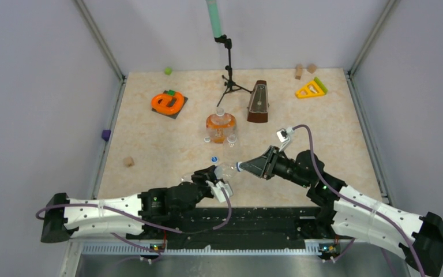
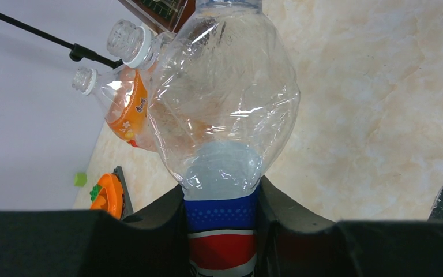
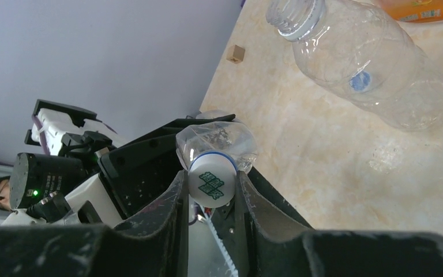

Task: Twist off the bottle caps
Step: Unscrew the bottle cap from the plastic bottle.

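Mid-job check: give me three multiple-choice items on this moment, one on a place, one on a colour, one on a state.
1. Where is the small blue round plastic cap?
A. Loose on the beige table
B. Screwed on a bottle
C. Beyond the table's edge

2. What colour is the printed round plastic cap between the right gripper's fingers?
A. Blue
B. White, green print
C. Orange

3. The neck of the plain clear plastic bottle is:
A. Capped
B. Open
C. Hidden

Answers: 1 A, the top view shows it lying alone on the table. 2 B, the right wrist view shows it white. 3 B, its bare threads show.
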Action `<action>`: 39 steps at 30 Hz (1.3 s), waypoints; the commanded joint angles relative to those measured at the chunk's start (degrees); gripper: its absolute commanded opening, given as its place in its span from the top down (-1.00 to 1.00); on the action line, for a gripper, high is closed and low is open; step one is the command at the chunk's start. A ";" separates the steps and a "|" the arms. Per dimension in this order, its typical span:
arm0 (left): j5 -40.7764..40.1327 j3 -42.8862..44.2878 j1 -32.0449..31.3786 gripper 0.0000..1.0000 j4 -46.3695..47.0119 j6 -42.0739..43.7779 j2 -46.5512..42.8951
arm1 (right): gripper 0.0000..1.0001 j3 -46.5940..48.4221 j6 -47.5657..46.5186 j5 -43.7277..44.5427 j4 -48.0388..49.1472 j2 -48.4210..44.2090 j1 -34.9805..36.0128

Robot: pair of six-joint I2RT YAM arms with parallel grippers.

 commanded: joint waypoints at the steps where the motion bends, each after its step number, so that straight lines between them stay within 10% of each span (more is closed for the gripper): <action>1: -0.19 0.53 -0.29 1.00 2.52 0.01 0.54 | 0.69 0.65 -1.07 -3.71 2.45 0.07 0.13; 25: 2.21 -1.43 -0.29 1.00 2.52 -0.22 -5.99 | 0.20 -0.52 -14.78 -5.14 -5.17 -0.31 0.09; 39: 2.53 -1.14 -0.29 1.00 1.47 -0.16 -3.97 | -0.07 -2.79 -8.61 -5.63 7.20 -3.03 0.10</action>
